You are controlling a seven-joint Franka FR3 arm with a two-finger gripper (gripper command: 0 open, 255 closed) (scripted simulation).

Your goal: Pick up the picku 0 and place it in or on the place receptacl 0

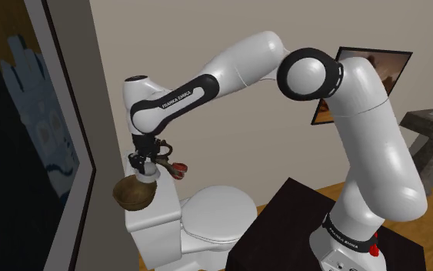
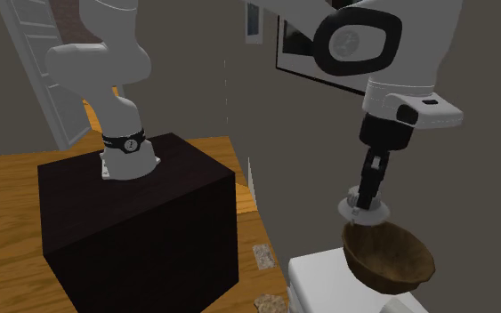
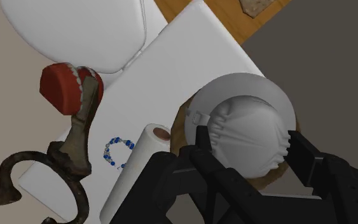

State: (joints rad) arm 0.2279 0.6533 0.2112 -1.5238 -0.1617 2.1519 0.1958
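A white domed piece with a flat round brim (image 3: pixel 247 124) sits clasped between my black fingers (image 3: pixel 204 156). My gripper (image 3: pixel 247 145) is shut on it. Directly under it stands a brown wooden bowl (image 2: pixel 391 258), on the white toilet tank lid (image 3: pixel 190 57). In the second exterior view my gripper (image 2: pixel 366 200) hangs straight down, and the white piece (image 2: pixel 364 211) is just above the bowl's rim. The shoulder view has my gripper (image 1: pixel 147 169) over the bowl (image 1: pixel 134 194) at the tank's left end. The bowl's brown rim (image 3: pixel 179 127) peeks out from under the white piece.
On the tank lid beside the bowl lie a red-headed tool with a curled dark metal handle (image 3: pixel 66 86), a blue bead bracelet (image 3: pixel 117 153) and a white paper roll (image 3: pixel 139 168). The toilet's closed seat (image 1: pixel 214 209) lies towards the dark stand (image 2: pixel 141 204). A wall rises close behind.
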